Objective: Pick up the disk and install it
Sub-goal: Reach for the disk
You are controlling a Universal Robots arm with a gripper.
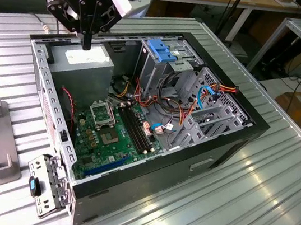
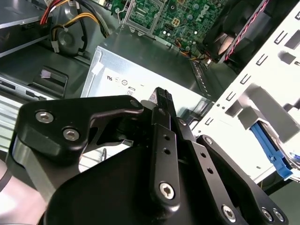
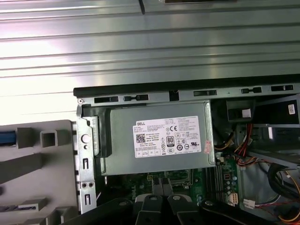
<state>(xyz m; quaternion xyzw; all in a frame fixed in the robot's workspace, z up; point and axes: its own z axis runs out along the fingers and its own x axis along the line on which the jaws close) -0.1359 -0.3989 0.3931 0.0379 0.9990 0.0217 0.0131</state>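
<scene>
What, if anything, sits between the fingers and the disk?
The disk cannot be made out, so that can't be judged. The fingers hang over the grey power box in the open computer case, holding nothing visible.

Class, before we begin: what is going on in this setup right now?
A robot arm's pincer, shut and holding nothing, hangs over the grey power supply inside an open computer case lying on a ribbed metal table. The drive cage with its blue latch stands to the exterior view's right.
</scene>
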